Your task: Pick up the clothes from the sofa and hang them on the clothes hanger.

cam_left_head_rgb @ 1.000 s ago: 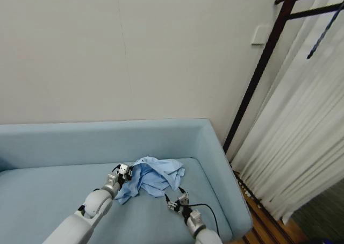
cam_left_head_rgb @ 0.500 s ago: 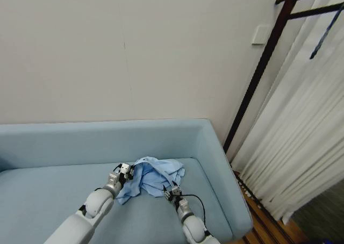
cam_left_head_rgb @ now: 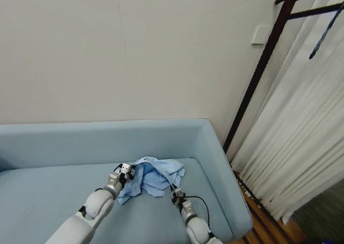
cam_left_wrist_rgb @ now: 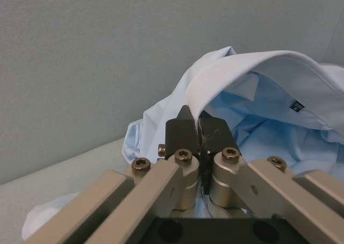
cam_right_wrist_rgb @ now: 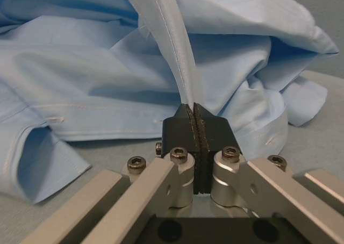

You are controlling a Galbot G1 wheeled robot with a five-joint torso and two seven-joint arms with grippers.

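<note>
**Item: light-blue shirt, held at two edges, on sofa seat**

Shirt (cam_left_head_rgb: 154, 175) — crumpled in a heap on the seat of the pale blue sofa (cam_left_head_rgb: 48, 193), close to its right-hand arm and well apart from the rack (cam_left_head_rgb: 257, 74) beside the curtain (cam_left_head_rgb: 301, 147).

Left gripper (cam_left_wrist_rgb: 200, 127): jaws pressed together on a folded band of cloth, likely the collar.

Right gripper (cam_right_wrist_rgb: 194, 116): jaws likewise clamped, on a stitched edge strip.

Handling, as judged: raise both pinches together and level, easing them apart so the heap opens rather than knots; mind thin cloth slipping from the ribbed jaw faces.

Fabric: thin, soft woven cloth, much creased, with double-stitched seams, a buttonhole (cam_right_wrist_rgb: 55, 119) and a small dark label (cam_left_wrist_rgb: 295, 106) inside the neck.

Sofa: smooth matte upholstery, rounded edges.

Rack: slim, straight, dark poles — probably wood.
</note>
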